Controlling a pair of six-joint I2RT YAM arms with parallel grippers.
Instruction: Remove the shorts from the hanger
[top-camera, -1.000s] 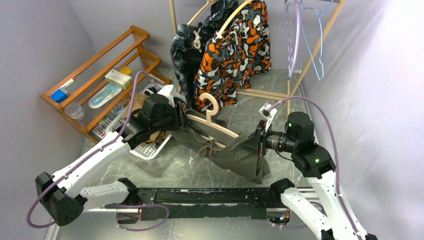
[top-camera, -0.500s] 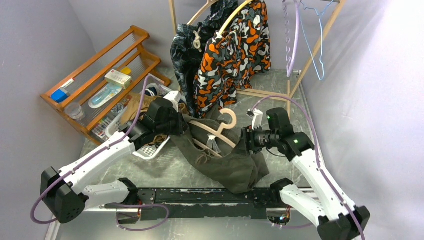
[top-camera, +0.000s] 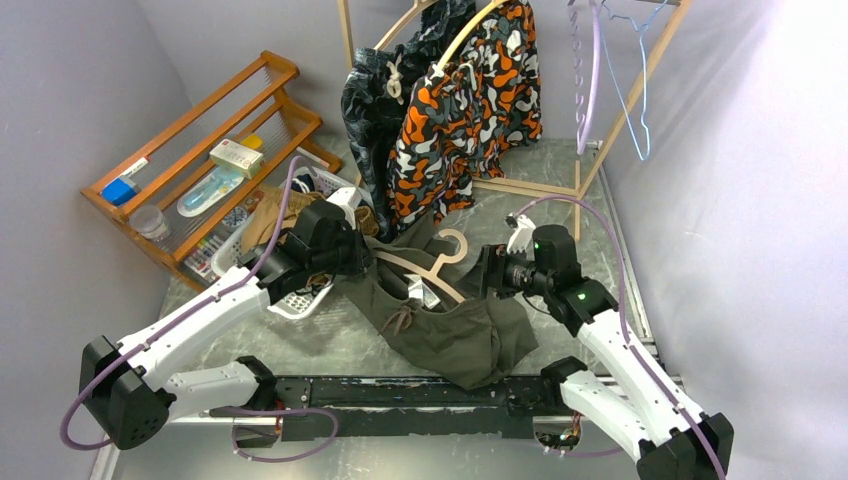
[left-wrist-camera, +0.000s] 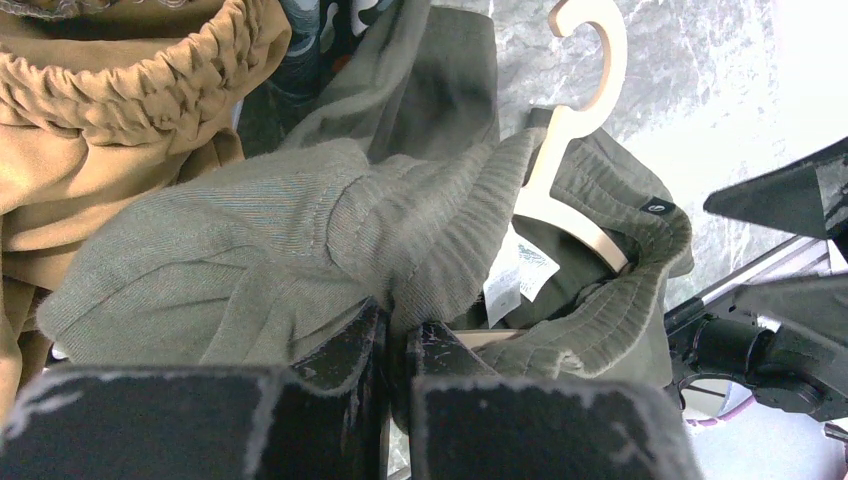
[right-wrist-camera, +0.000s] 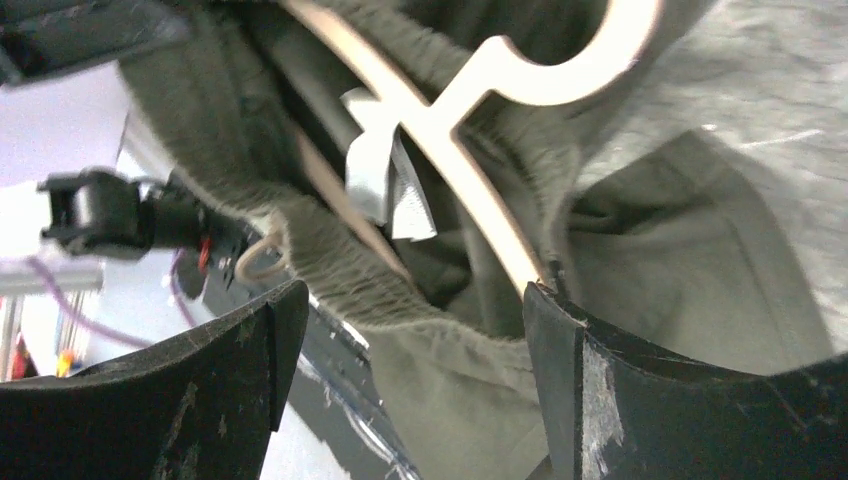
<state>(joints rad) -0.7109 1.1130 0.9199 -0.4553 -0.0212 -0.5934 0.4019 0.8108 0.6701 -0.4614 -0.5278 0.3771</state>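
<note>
Olive-grey shorts (top-camera: 455, 340) lie crumpled on the table, with a wooden hanger (top-camera: 445, 262) still through their waistband. My left gripper (top-camera: 362, 262) is at their left end. In the left wrist view it (left-wrist-camera: 397, 335) is shut on a fold of the ribbed waistband (left-wrist-camera: 440, 230), with the hanger's hook (left-wrist-camera: 580, 60) beyond. My right gripper (top-camera: 485, 272) is at the hanger's right end. In the right wrist view it (right-wrist-camera: 415, 310) stands open, the hanger arm (right-wrist-camera: 470, 190) and the shorts' fabric (right-wrist-camera: 460, 400) between its fingers, gripping neither.
Camouflage shorts (top-camera: 460, 110) and leaf-print shorts (top-camera: 370, 100) hang on the wooden rack (top-camera: 580, 170) at the back, beside an empty blue hanger (top-camera: 625, 80). Tan shorts (top-camera: 265, 215) fill a white basket (top-camera: 300, 300) by my left arm. A wooden shelf (top-camera: 200, 150) stands at the left.
My left gripper closed on the waistband. My right gripper let go, opened wide and drew in toward the hanger. The shorts and hanger sank and bunched toward the middle.
</note>
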